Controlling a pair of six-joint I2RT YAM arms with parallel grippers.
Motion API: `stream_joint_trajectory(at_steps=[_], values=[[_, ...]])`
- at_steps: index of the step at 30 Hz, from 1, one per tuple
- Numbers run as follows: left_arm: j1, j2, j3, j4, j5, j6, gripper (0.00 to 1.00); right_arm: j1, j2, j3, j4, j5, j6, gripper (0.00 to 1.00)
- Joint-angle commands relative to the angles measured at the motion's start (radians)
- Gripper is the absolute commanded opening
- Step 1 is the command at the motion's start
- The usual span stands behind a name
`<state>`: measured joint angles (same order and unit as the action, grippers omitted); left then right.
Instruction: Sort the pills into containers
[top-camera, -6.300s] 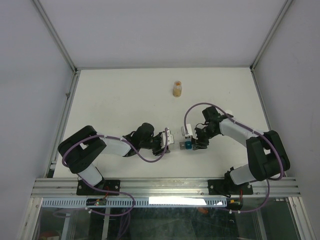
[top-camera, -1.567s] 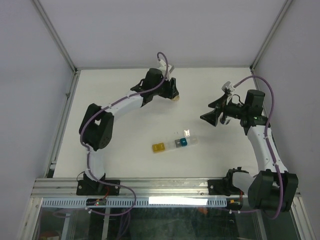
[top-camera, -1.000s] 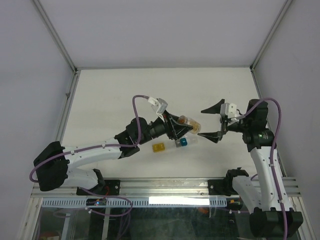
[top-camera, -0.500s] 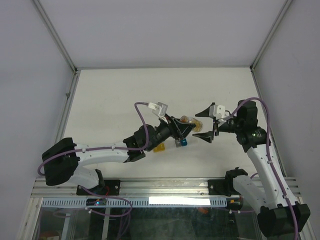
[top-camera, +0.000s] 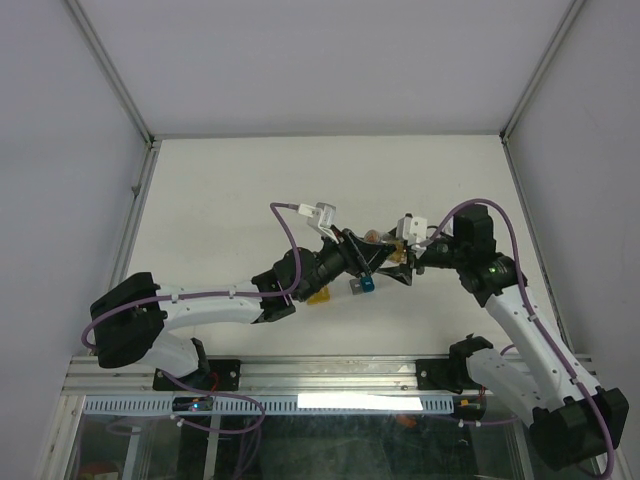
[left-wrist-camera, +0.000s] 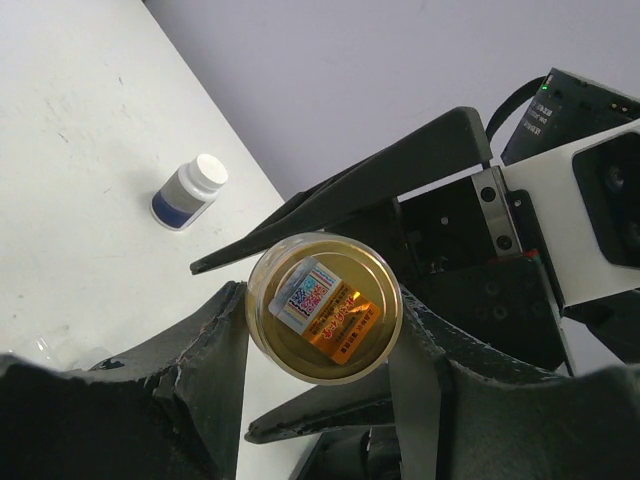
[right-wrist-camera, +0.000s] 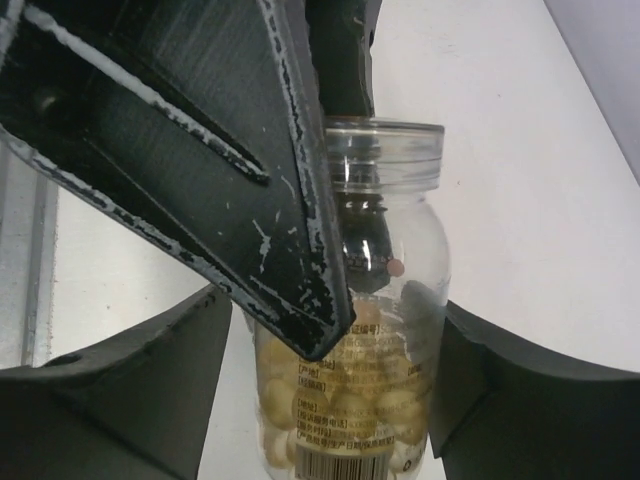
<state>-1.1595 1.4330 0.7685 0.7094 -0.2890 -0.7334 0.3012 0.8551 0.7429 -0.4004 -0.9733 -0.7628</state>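
Your left pincer (left-wrist-camera: 318, 305) is pinching a round clear vial (left-wrist-camera: 325, 322) with tan-orange contents, one black finger (left-wrist-camera: 215, 345) pressed against each side of its body. In the left wrist view you look straight at its cap, where a small printed sticker sits. The vial is held up off the white worktop (top-camera: 230, 190), just right of centre in the overhead frame.

Your right pincer (right-wrist-camera: 335, 320) stands spread, with a finger (right-wrist-camera: 140, 380) on either side of the same vial. You cannot tell whether either finger touches the plastic. In the right wrist view the vial's clear cap points to the top of the frame, and the pale pills (right-wrist-camera: 340, 405) are heaped at the bottom centre.

Just below the two pincers in the overhead frame, the strip of small square translucent plastic containers (top-camera: 355, 288) lies on the worktop, partly under the left arm. The yellow container (top-camera: 320, 296) is at its left end and the blue container (top-camera: 367, 284) further right.

In the upper left of the left wrist view, a small white bottle with a white cap (left-wrist-camera: 188, 192) stands upright on the worktop, well apart from the vial.
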Motion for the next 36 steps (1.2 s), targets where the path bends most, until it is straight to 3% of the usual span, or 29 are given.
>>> stream_joint_trajectory(at_steps=[1,16,18,21,23,27,30,32,36], values=[[-0.012,-0.016,0.025,0.085,-0.015,-0.054,0.0,0.032,-0.015,0.004,0.067,0.056,-0.001,0.7],[-0.012,-0.011,0.04,-0.006,-0.06,-0.049,0.0,0.021,-0.033,0.034,0.052,0.046,0.036,0.67],[-0.011,-0.011,0.046,-0.008,-0.053,-0.046,0.0,0.021,-0.026,0.032,0.051,0.037,0.037,0.63],[-0.011,-0.011,0.053,-0.007,-0.035,-0.046,0.02,0.022,-0.021,0.029,0.051,0.02,0.039,0.49],[-0.011,-0.011,0.052,0.003,-0.015,-0.043,0.12,0.022,-0.015,0.029,0.049,0.012,0.042,0.36],[-0.012,-0.034,0.019,0.052,0.024,-0.007,0.6,0.021,-0.002,0.041,0.033,-0.018,0.059,0.12],[-0.011,-0.092,-0.042,0.106,0.029,0.062,0.84,0.02,0.01,0.05,0.009,-0.055,0.062,0.03],[-0.012,-0.154,-0.091,0.119,0.028,0.129,0.97,0.017,0.022,0.058,-0.013,-0.083,0.055,0.01],[-0.011,-0.297,-0.187,0.13,0.109,0.335,0.99,0.009,0.044,0.082,-0.081,-0.123,0.009,0.0]])
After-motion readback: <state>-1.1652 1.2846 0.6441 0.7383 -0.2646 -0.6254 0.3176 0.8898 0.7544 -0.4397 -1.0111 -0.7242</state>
